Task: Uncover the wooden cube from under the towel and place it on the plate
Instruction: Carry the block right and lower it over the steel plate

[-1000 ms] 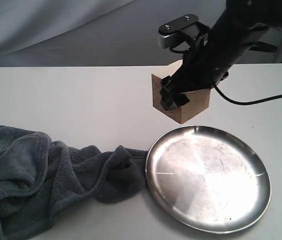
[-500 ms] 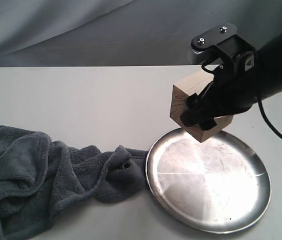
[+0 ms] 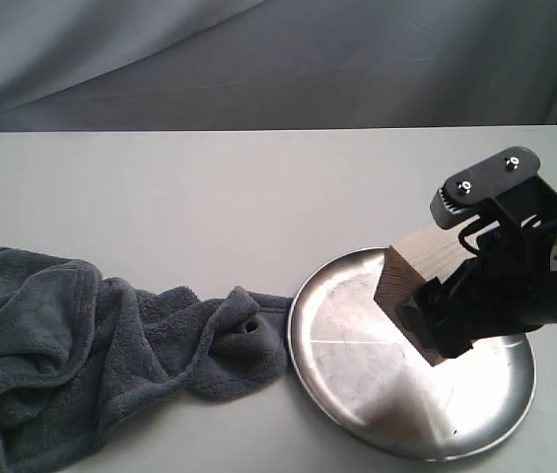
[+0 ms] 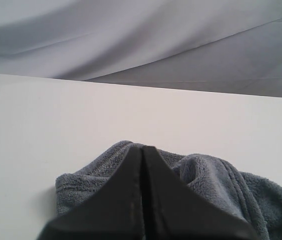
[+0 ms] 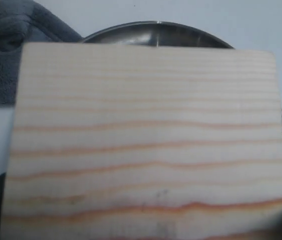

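Note:
The pale wooden cube (image 3: 411, 281) hangs tilted over the shiny steel plate (image 3: 357, 379), gripped by my right gripper (image 3: 434, 317), which is shut on it. In the right wrist view the cube (image 5: 145, 140) fills nearly the whole frame and hides the fingers; the plate rim (image 5: 155, 27) shows beyond it. The dark grey towel (image 3: 91, 345) lies crumpled on the table left of the plate, its edge touching the rim. In the left wrist view my left gripper (image 4: 142, 150) is shut with nothing in it, hovering over the towel (image 4: 210, 180). The left arm does not show in the exterior view.
A white tabletop (image 3: 209, 197) stretches behind the towel and plate. A grey cloth backdrop (image 3: 258, 59) hangs beyond the table's far edge.
My right gripper has carried the cube down and to the right, from above the table behind the plate to low over the plate. The towel has not moved.

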Robot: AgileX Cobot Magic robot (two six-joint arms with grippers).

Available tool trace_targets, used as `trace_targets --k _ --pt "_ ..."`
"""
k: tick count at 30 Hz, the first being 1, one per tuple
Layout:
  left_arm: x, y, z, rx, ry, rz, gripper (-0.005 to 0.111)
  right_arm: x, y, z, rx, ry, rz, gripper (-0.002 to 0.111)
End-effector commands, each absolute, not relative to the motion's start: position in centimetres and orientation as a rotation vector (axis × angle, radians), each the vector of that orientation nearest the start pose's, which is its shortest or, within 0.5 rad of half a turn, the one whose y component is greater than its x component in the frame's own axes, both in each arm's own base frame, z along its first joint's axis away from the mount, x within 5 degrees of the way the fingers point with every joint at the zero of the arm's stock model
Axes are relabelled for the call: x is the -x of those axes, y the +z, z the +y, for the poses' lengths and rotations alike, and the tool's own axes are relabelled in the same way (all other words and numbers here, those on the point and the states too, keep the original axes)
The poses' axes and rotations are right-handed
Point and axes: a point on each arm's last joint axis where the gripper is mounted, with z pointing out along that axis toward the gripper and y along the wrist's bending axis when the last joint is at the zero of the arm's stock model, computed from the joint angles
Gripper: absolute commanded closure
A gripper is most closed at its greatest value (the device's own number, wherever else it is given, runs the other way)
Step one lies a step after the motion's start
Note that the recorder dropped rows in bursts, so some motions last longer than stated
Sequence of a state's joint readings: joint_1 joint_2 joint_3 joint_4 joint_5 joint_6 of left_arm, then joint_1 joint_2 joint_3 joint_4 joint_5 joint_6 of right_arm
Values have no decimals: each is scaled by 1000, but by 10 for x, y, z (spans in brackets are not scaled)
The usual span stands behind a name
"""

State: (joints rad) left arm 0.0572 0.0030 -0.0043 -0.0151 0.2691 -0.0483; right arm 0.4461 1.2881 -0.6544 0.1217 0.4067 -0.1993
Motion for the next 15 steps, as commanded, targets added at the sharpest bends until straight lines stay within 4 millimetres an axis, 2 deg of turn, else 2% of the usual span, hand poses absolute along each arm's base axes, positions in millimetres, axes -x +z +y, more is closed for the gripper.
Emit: trace_targets --k 1,8,15 --pt "-55 190 3 104 -11 1740 107 -212 220 104 643 209 2384 105" --pt "-55 190 3 104 -11 1740 107 -215 215 105 655 200 2395 105" --pt "-55 190 3 104 -11 1740 107 -232 180 112 663 177 2463 105"
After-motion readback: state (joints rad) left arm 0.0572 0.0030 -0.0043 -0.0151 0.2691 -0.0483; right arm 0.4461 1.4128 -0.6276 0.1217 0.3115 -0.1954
